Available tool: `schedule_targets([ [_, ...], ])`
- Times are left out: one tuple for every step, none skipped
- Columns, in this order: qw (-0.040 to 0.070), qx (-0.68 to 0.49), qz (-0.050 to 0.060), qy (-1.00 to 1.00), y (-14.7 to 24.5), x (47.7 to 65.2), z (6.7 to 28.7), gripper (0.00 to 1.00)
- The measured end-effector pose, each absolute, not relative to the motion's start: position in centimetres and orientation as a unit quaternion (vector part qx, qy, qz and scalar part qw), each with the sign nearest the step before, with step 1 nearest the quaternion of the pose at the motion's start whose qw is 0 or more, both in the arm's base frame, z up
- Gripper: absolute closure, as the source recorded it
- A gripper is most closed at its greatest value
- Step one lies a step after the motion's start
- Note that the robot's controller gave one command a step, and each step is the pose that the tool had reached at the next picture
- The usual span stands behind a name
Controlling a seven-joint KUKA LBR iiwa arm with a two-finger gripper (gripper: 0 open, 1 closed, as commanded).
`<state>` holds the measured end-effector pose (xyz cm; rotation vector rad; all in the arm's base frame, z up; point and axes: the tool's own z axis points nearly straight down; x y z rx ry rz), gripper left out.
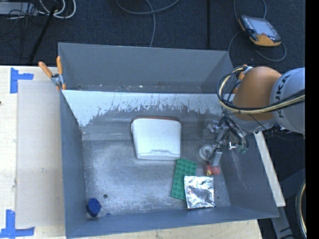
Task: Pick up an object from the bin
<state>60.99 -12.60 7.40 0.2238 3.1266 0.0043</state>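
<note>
Camera view: the arm comes in from the right, with an orange cover on the wrist and cables looped round it. The gripper is down in the right part of the grey bin, near the right wall.

Gripper state: cannot tell, released or clenched is not readable from this angle, and nothing is visibly held.

A small red piece lies on the bin floor right at the gripper's tip, on the front side; touching or just clear, cannot tell. A small grey ring-shaped part sits just left of the gripper.

A crumpled silver foil packet lies just in front of the red piece, near the front-right corner. Its left edge overlaps a green studded plate, which lies flat and slightly skewed.

A white rounded-square container sits mid-bin toward the back wall, apart from the gripper. A small blue object sits alone in the front-left corner, well apart from everything else
</note>
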Motion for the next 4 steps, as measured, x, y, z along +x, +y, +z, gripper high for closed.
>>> schedule_targets([
  [0.007,0.071,0.001,0.997,-12.6,61.3,7.7,0.00],
  [0.006,0.070,0.002,0.997,-12.6,61.3,7.8,1.00],
  [0.002,0.070,0.000,0.998,-12.6,61.4,11.4,1.00],
  [0.005,0.070,0.000,0.998,-12.7,61.6,19.9,1.00],
])
